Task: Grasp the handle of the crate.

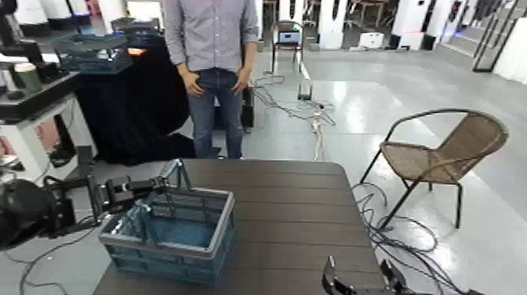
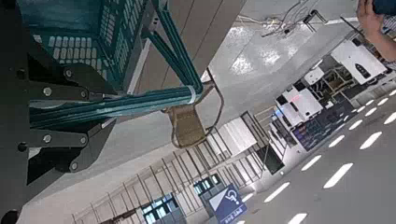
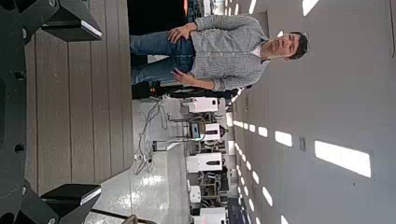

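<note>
The crate [image 1: 169, 229], with blue lattice sides and a wide grey rim, stands on the near left part of the dark wooden table [image 1: 298, 204]. Its thin teal handle [image 1: 182, 174] is swung up above the rim on the far left side. My left gripper [image 1: 157, 187] reaches in from the left and is shut on the handle. In the left wrist view the teal bars of the handle [image 2: 140, 101] run between my black fingers [image 2: 56, 91] of the left gripper [image 2: 89, 114]. My right gripper [image 1: 357, 282] is open and empty at the table's near edge; its fingertips [image 3: 70, 21] stand wide apart.
A person [image 1: 208, 63] in a grey shirt and jeans stands just beyond the table's far edge. A wicker chair [image 1: 439, 157] stands to the right. A darker teal crate [image 1: 94, 51] sits on a black-draped table at the back left. Cables [image 1: 314, 110] lie on the floor.
</note>
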